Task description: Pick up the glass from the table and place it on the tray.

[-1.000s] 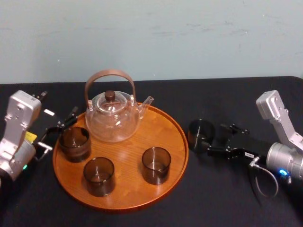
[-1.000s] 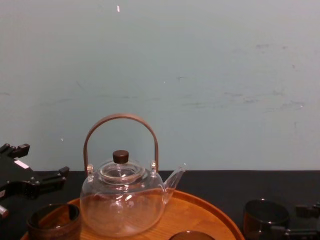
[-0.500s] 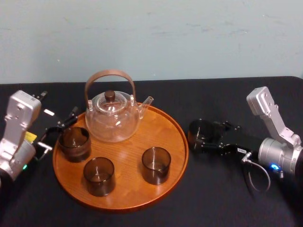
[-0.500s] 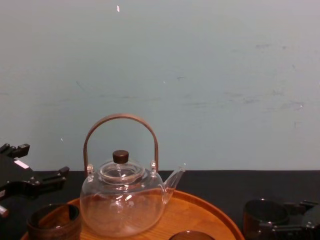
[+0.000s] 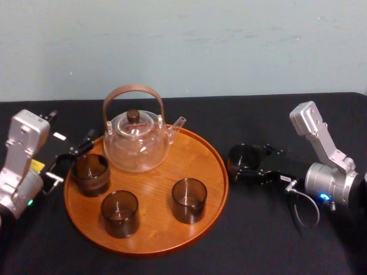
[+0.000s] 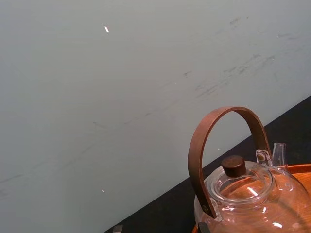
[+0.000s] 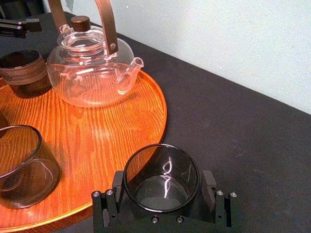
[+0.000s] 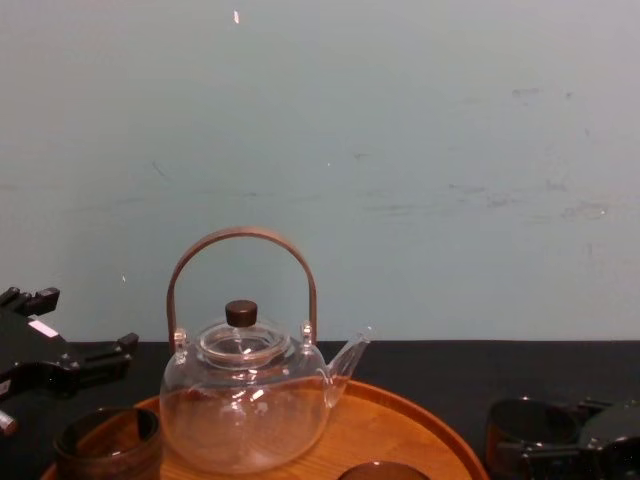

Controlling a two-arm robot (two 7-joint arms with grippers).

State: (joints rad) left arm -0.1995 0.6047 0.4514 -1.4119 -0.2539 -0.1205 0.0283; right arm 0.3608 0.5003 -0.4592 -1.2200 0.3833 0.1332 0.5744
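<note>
The glass (image 5: 243,158), a dark clear tumbler, stands upright on the black table (image 5: 269,229) just right of the round wooden tray (image 5: 209,166). My right gripper (image 5: 248,162) is open around it. In the right wrist view the glass (image 7: 161,175) sits between the two black fingers (image 7: 118,183), one on each side, close to its wall. My left gripper (image 5: 70,152) hangs open at the tray's left edge, beside a glass (image 5: 90,173) on the tray.
On the tray stand a clear glass teapot (image 5: 136,142) with a brown handle and three glasses (image 5: 120,213) (image 5: 189,199). The tray's rim (image 7: 163,114) is a finger's width from the held-around glass. A pale wall rises behind the table.
My right gripper has slid left along the table until its fingers reach either side of the glass. The glass, the tray's things and my left arm have stayed put.
</note>
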